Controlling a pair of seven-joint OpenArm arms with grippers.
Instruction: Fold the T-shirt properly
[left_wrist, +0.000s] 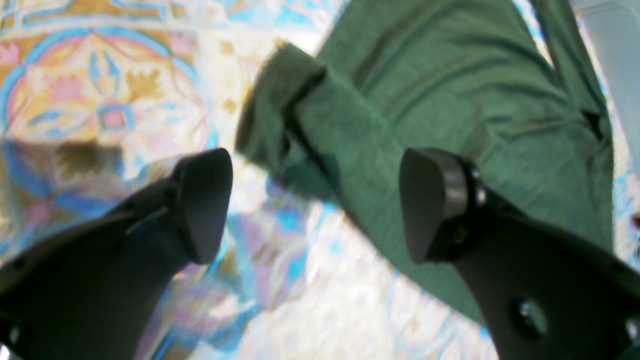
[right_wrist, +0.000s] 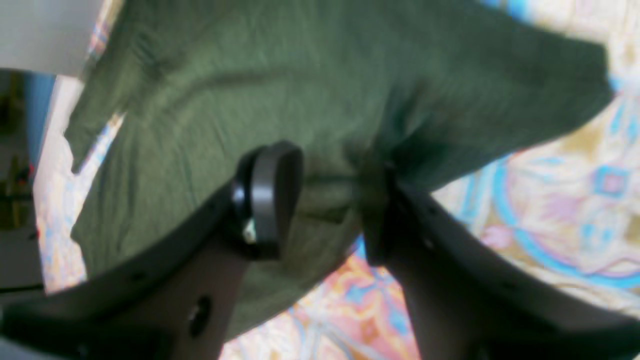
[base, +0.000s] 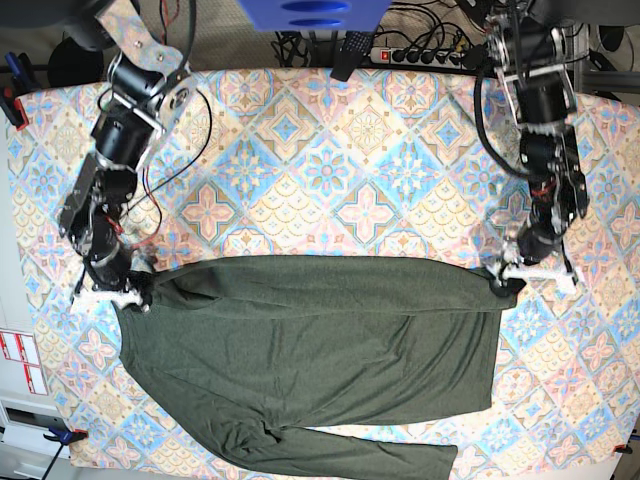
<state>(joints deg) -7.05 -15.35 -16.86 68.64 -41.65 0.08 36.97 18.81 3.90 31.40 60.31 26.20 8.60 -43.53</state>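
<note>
T-shirt (base: 310, 350) lies flat at 6 o'clock on patterned cloth (base: 330, 160). Left gripper (left_wrist: 315, 205) spread, empty; right gripper (right_wrist: 325, 200) parted, fabric may snag, dragging fold askew.

T-shirt (base: 310, 345) is plain dark olive green, no print. Tablecloth (base: 330, 150) under both black grippers is a busy tile pattern (blue, pink, orange, cream medallions).
</note>
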